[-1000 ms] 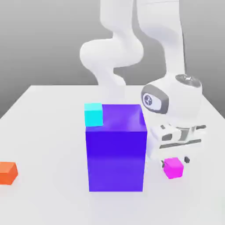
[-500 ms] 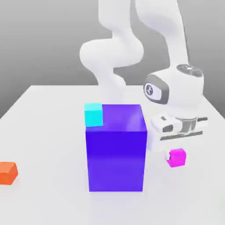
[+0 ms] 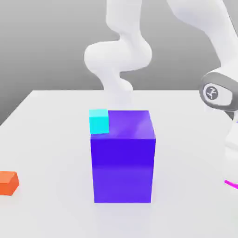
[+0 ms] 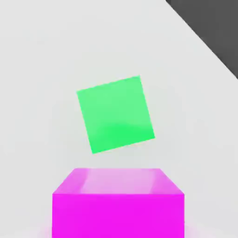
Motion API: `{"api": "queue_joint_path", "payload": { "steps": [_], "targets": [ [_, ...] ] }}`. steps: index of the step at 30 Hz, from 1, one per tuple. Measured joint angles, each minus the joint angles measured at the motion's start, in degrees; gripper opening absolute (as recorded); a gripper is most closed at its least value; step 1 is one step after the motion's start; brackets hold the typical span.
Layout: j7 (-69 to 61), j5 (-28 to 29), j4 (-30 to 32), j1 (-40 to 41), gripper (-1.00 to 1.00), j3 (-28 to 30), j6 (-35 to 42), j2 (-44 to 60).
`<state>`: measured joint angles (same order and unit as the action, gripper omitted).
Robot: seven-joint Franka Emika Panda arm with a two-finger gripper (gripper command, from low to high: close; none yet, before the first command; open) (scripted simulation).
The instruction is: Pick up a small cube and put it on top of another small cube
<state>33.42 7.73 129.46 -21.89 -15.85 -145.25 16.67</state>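
One small cyan cube (image 3: 99,121) sits on top of one big blue-violet block (image 3: 123,162) in the exterior view, smooth and faintly glossy, taller than wide. One orange cube (image 3: 8,183) lies at the exterior view's left edge; at the right edge, by the white arm (image 3: 224,90), a thin magenta sliver of the small cube (image 3: 231,184) shows.

In the hand view, that cube is bright magenta, flat-faced and sharp-edged, with a paler sheen across one face. The gripper is narrowed on it. One plain green square-faced block (image 4: 115,115) lies on the pale, smooth table (image 4: 37,83).
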Motion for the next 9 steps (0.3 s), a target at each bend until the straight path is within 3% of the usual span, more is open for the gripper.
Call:
{"api": "queue_joint_path", "payload": {
  "steps": [2,5,6,9],
  "targets": [
    [-3.16,0.96,-3.46,-0.19,-1.00,-0.34,1.27,2.36],
    [-2.53,3.59,-4.91,-1.54,-1.00,1.27,-2.79,8.07],
    [-2.29,4.09,-5.09,-2.05,1.00,1.89,-4.01,9.47],
    [-2.29,4.09,-5.09,-2.05,1.00,1.89,-4.01,9.47]
  ]
}}
